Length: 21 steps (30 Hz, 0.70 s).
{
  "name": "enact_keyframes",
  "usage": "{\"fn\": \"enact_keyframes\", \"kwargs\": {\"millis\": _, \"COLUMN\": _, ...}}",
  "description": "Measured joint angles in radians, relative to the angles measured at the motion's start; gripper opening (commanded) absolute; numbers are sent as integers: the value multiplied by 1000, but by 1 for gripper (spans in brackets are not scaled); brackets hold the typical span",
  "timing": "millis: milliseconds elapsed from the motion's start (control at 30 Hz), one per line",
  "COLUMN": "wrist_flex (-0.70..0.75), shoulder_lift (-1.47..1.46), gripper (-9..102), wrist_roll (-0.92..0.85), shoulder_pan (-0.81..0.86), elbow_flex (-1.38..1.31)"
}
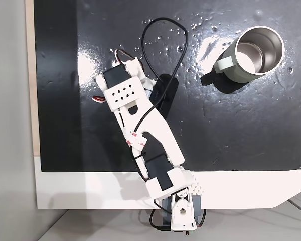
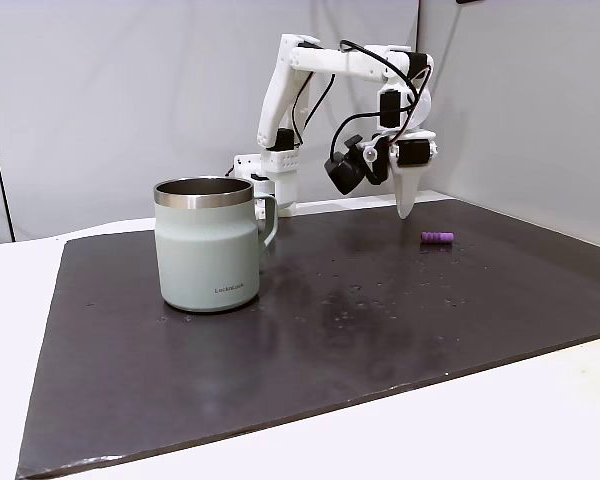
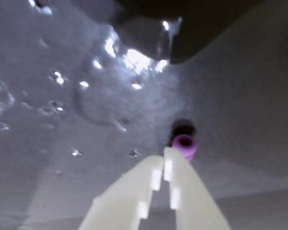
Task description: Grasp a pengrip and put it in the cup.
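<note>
The pengrip (image 2: 438, 237) is a small purple ribbed cylinder lying on the black mat, to the right of my gripper in a fixed view. My gripper (image 2: 404, 210) points straight down, its tip just above the mat and a short way from the pengrip. In the wrist view the pale fingers are pressed together at the gripper (image 3: 163, 160), shut on nothing, and the pengrip (image 3: 185, 144) lies end-on just beyond the right fingertip. The cup (image 2: 209, 243), pale grey-green with a steel rim, stands upright far from the gripper. From above the cup (image 1: 238, 65) sits at the mat's top right.
The black mat (image 1: 241, 135) is glossy with small water drops and glare. My white arm (image 1: 150, 135) crosses its lower middle, with a black cable loop (image 1: 146, 35) above. White table (image 1: 90, 191) borders the mat at the bottom. Grey walls (image 2: 100, 100) stand behind.
</note>
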Motion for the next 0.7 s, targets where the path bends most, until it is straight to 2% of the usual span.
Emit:
{"fn": "enact_keyframes", "kwargs": {"millis": 100, "wrist_flex": 0, "shoulder_lift": -26, "gripper": 16, "wrist_roll": 74, "shoulder_pan": -48, "elbow_flex": -14}}
{"fn": "enact_keyframes", "kwargs": {"millis": 200, "wrist_flex": 0, "shoulder_lift": -35, "gripper": 31, "wrist_roll": 112, "shoulder_pan": -104, "elbow_flex": -34}}
{"fn": "enact_keyframes", "kwargs": {"millis": 233, "wrist_flex": 0, "shoulder_lift": -35, "gripper": 33, "wrist_roll": 124, "shoulder_pan": -123, "elbow_flex": -37}}
{"fn": "enact_keyframes", "kwargs": {"millis": 400, "wrist_flex": 6, "shoulder_lift": -63, "gripper": 33, "wrist_roll": 150, "shoulder_pan": -184, "elbow_flex": -86}}
{"fn": "enact_keyframes", "kwargs": {"millis": 700, "wrist_flex": 17, "shoulder_lift": -242, "gripper": 30, "wrist_roll": 170, "shoulder_pan": -186, "elbow_flex": -202}}
